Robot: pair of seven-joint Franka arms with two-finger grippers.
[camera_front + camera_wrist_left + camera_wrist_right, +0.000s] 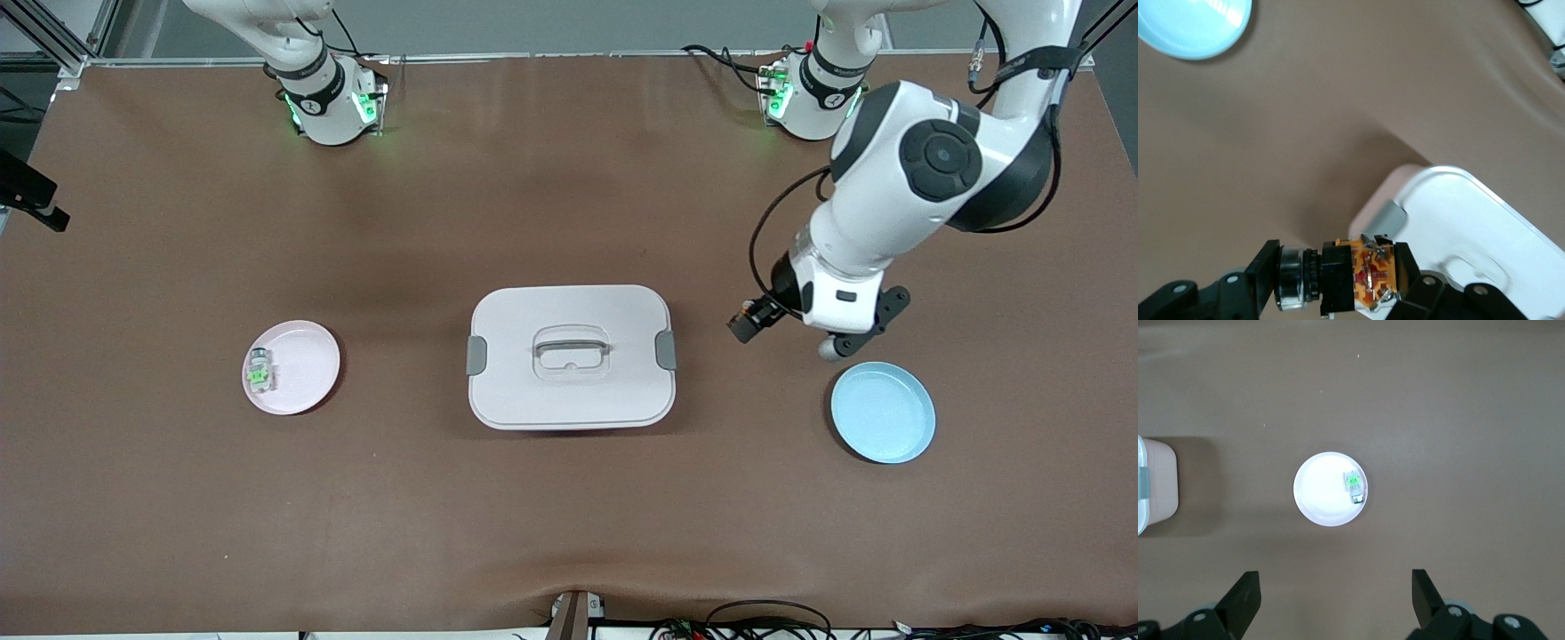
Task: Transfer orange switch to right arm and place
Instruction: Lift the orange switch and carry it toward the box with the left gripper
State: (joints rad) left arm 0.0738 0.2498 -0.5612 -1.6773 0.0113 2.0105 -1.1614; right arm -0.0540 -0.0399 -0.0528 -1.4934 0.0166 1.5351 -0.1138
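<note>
My left gripper (pixel 754 318) is shut on the orange switch (pixel 743 324) and holds it in the air over the bare table, between the white lidded box and the blue plate. In the left wrist view the switch (pixel 1368 277) lies crosswise between the fingers of the gripper (pixel 1338 280), with a black body, an orange end and a silver ring. My right gripper (pixel 1336 597) is open and empty, high over the pink plate (pixel 1330 489). It shows only in part in the front view, at the left edge.
A white lidded box (pixel 571 404) with grey clips stands mid-table. A blue plate (pixel 883 412) lies toward the left arm's end. A pink plate (pixel 307 369) toward the right arm's end carries a small clear part with green inside (pixel 260 372).
</note>
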